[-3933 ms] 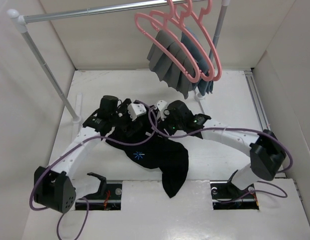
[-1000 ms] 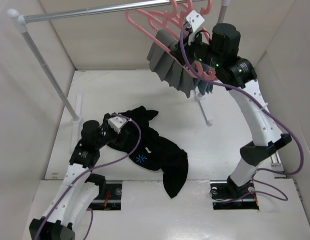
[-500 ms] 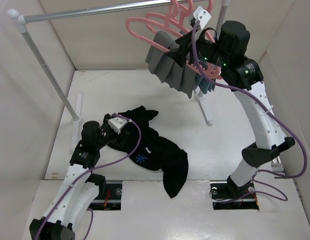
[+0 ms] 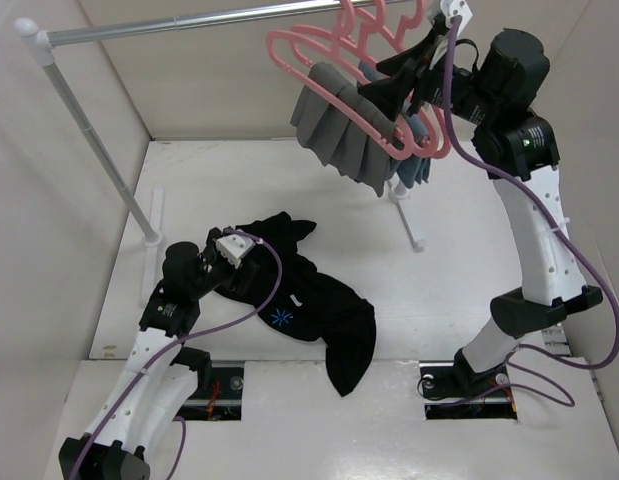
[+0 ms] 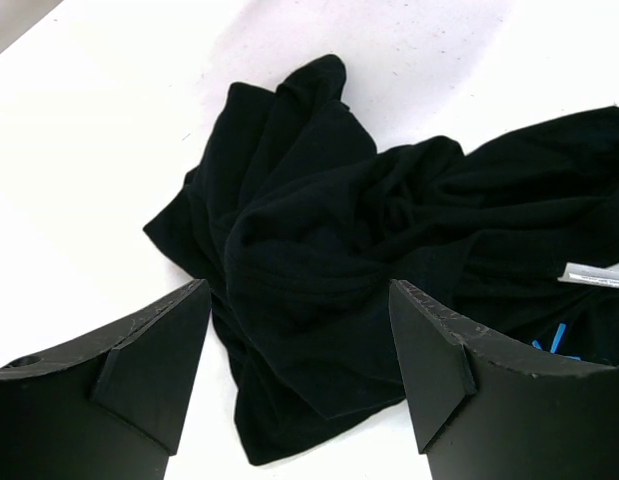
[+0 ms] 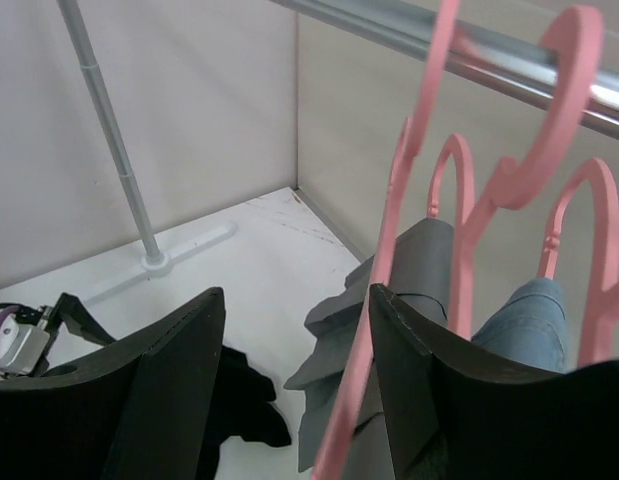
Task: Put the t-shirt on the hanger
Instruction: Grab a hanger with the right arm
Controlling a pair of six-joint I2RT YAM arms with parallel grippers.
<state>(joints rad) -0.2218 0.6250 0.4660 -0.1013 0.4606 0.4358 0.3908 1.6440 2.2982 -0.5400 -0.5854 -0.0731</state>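
HANGER WITHIN REACH: The black t-shirt (image 4: pixel 319 310) lay crumpled on the white table (image 4: pixel 439 290), in front of the 2 arm bases, with its light-blue mark (image 4: pixel 280 317) facing up. The left gripper (image 5: pixel 299 290) was poised low over the shirt's bunched folds, its jaws spread and holding nothing; whether its fingers touched the cloth could not be told. The right arm was raised to the metal rail (image 4: pixel 189 22), where the pink hanger (image 4: pixel 273 42) hung by its hook. The right gripper (image 6: pixel 297 295) had its jaws apart, and the hanger's thin outline ran between its 2 fingers, just beside 1 of them and unclamped. A grey pleated cloth (image 4: pixel 334 130) and a blue cloth (image 4: pixel 417 172) hung from the same rail just behind it.
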